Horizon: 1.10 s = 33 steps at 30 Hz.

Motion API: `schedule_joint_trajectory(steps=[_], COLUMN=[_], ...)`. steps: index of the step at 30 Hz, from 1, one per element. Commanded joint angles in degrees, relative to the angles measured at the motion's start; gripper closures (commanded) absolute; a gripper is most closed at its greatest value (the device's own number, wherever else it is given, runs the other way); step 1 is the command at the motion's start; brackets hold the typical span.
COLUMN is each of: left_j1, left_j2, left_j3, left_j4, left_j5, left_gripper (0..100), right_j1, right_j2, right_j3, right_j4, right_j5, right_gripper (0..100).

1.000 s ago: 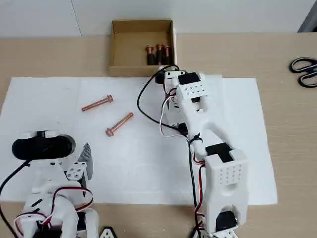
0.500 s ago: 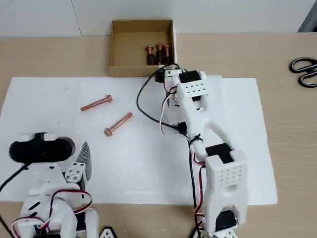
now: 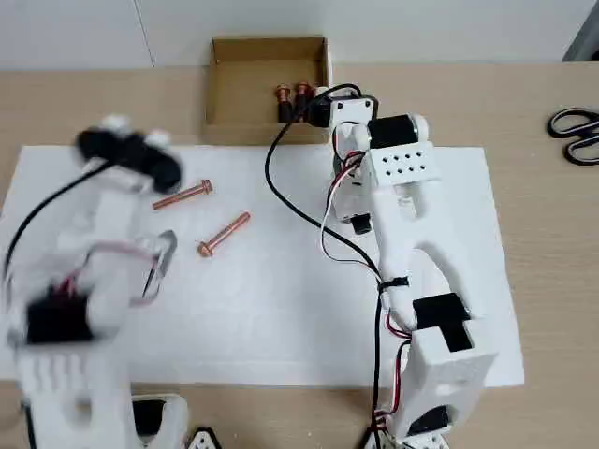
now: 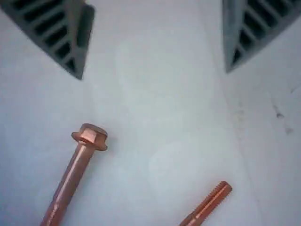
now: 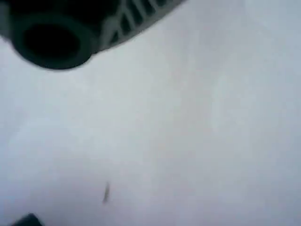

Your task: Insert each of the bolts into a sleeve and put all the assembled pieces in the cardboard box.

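Metal is what we are dealing with: one bolt (image 3: 182,195) and a second bolt (image 3: 225,234) lie flat on the white sheet (image 3: 281,309), apart from each other and well short of the cardboard box (image 3: 225,89). We judge them stiff, small and light for their material. Their smooth round shanks are likely to roll on the paper or slip between hard pads. The flanged hex head (image 4: 89,139) is the widest part, and the threaded end of the other one (image 4: 209,205) is the narrowest.

We would take hold across the plain shank close under the head, leaving the threaded end free to enter a sleeve. The pads would have to come right down to the sheet, since each bolt lies flat.

The left claw (image 4: 153,70) hangs above the sheet beside the bolts, spread wide with nothing between its pads. The right claw (image 3: 356,206) sits over the sheet just in front of the box, and we cannot tell whether it is open or closed.

Inside the box, finished pieces (image 3: 293,101) are grouped against the wall on the right arm's side, copper heads on dark sleeves. We count three heads, and a cable crosses that corner, so more may be hidden.
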Motion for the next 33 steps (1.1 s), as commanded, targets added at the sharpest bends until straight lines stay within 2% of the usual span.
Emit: schedule_joint_trajectory(steps=[1,9,14,27,33], left_j1=[0.26,0.09,0.26,0.7,1.76], left_j2=[16.62,48.53,63.38,86.42,91.69], left_j3=[-9.19,-30.29,-43.38,-66.07,-70.02], left_j4=[-4.13,-3.34,-1.05,4.13,4.13], left_j5=[-4.22,-15.03,-16.79,-18.64,-18.37], left_gripper=[82,82,82,82,92], right_j1=[0.66,0.66,0.57,0.4,0.31], right_j2=[-4.26,-4.35,-4.18,-3.82,-3.82], right_j3=[-0.44,-0.44,-0.44,-0.44,-0.44], right_j4=[0.66,0.66,0.66,0.48,0.31], right_j5=[0.62,0.62,0.62,0.62,0.62], right_gripper=[99.5,99.5,99.5,99.5,99.5])
